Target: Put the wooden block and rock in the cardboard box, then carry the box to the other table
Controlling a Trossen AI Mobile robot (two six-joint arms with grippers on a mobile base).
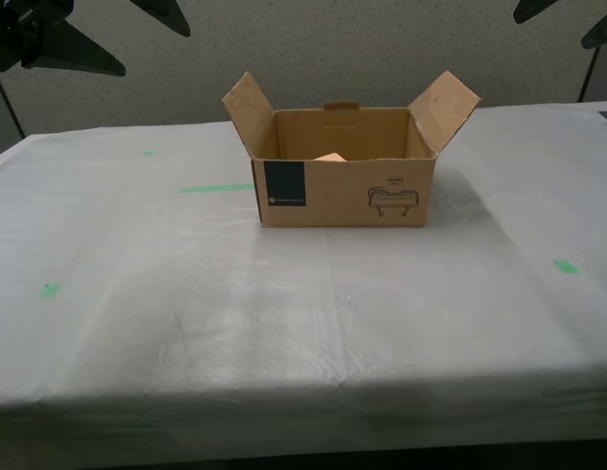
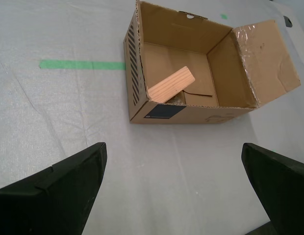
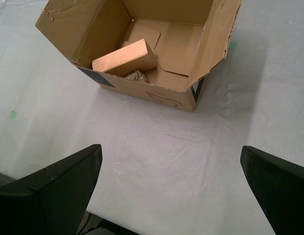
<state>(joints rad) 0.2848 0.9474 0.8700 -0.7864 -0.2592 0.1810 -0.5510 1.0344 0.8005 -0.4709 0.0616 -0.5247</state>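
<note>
The cardboard box [image 1: 343, 194] stands open on the other table [image 1: 284, 323], its white cloth wrinkled, with both side flaps spread outward. Inside it the wooden block [image 3: 125, 58] lies tilted, one end propped up, and its corner peeks over the front wall [image 1: 331, 157]. The rock [image 3: 137, 76] rests on the box floor under the block's raised end. My first gripper [image 3: 171, 149] hangs open above the cloth, short of the box [image 3: 162, 95]. My second gripper [image 2: 172, 152] is also open and empty, apart from the box [image 2: 135, 63] and the block [image 2: 171, 84].
A green tape strip [image 1: 217, 188] lies beside the box toward the exterior view's left. Small green marks [image 1: 566, 265] [image 1: 50, 290] dot the cloth. The table's front edge [image 1: 303, 392] runs across the bottom. Dark gripper fingers [image 1: 59, 44] [image 1: 563, 12] show in the exterior view's upper corners.
</note>
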